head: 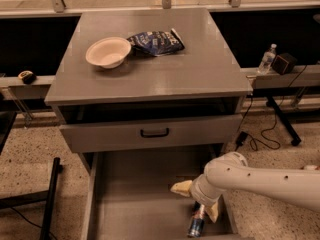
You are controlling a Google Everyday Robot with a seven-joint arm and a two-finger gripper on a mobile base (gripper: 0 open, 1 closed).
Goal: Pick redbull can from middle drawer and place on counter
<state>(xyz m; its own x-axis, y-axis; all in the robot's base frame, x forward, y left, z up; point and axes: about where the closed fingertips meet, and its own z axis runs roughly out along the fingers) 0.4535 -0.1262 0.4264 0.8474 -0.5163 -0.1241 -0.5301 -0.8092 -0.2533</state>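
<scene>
Broad grey counter surface [150, 79] at the far side carries a cream round bowl [108, 51] and a dark blue snack bag [156, 41], but no can yet. In the open grey middle drawer [135, 194], near right, the slim blue-and-silver redbull can [196, 225] lies just beside the gripper [197, 200], whose cream fingers [181, 187] are spread, gripping nothing. Grasping, lifting and placing remain.

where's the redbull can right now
In the camera view the redbull can is in the middle drawer, low on the right side by the drawer's right wall, just below the gripper.
</scene>
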